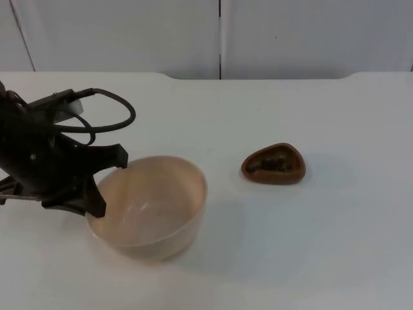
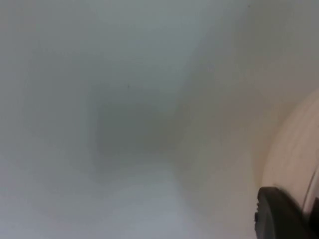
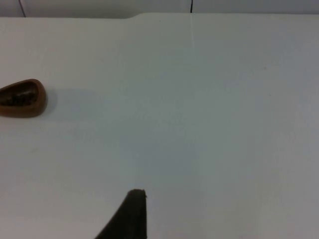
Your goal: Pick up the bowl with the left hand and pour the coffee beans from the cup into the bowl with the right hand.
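Top view: the white worktop (image 1: pixel 310 258) fills most of the scene and ends at the grey wall (image 1: pixel 129 32) at 12 o'clock, where a dark vertical seam splits the panels. Next in size, the left arm reaches in from 9 o'clock, its black bulk covering the worktop at the left edge. The left claw (image 1: pixel 103 184) sits at the bowl's 9 o'clock rim: the claw is shut on the rim, pinching the bowl's wall between its fingers. The bowl (image 1: pixel 155 206) is pale beige, upright on the worktop, slightly left of centre toward 7 o'clock, and its inside looks bare.

Well apart from it, toward 3 o'clock of the bowl, lies the cup (image 1: pixel 274 165): small, brown, rounded-triangular, with dark beans (image 1: pixel 271 163) inside. Open worktop lies between bowl and cup, with nothing between them.

Left wrist view: the bowl's beige wall (image 2: pixel 294 149) curves close beside a black fingertip (image 2: pixel 279 214), with blurred worktop beyond.

Right wrist view: the cup (image 3: pixel 22 98) rests on the worktop well apart from the right claw, of which one black fingertip (image 3: pixel 130 214) shows over bare worktop; whether that claw is open or closed cannot be told. The wall's edge runs along the far side.
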You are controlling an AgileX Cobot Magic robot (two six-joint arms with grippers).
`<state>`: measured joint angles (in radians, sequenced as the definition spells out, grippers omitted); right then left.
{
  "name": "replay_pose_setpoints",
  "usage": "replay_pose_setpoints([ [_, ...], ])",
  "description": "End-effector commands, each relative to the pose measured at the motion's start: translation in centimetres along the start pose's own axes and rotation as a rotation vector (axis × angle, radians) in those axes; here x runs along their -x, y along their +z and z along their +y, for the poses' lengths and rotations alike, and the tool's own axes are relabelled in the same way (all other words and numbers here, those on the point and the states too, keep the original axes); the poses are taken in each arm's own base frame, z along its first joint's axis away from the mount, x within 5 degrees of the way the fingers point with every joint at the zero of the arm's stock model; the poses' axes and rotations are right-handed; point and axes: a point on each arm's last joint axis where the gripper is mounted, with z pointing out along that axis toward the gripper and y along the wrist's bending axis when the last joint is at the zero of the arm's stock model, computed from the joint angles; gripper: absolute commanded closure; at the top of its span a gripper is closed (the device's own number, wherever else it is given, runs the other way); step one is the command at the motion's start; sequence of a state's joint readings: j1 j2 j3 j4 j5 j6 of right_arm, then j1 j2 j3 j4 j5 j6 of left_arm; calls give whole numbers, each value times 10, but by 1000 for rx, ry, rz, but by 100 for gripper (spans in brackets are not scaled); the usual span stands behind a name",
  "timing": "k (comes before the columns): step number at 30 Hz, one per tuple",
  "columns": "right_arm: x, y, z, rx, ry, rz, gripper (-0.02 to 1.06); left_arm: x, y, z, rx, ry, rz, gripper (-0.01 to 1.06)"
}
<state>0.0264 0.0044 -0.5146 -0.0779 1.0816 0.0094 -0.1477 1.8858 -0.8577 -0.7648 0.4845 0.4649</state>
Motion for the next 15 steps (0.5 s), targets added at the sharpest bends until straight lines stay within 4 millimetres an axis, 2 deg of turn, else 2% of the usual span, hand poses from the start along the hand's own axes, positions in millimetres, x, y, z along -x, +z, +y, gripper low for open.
replay_pose_setpoints([
  [1, 0, -1, -1, -9, -2, -8, -1, 0, -2, -4, -22, -17, 10, 105],
  [7, 0, -1, -1, -9, -2, -8, -1, 2, -18, -11, -38, -10, -26, 105],
  [12, 0, -1, -1, -9, -2, -8, -1, 7, -42, -24, -82, 1, -63, 105],
  [15, 0, -1, -1, -9, -2, -8, -1, 12, -49, -31, -115, 7, -43, 105],
])
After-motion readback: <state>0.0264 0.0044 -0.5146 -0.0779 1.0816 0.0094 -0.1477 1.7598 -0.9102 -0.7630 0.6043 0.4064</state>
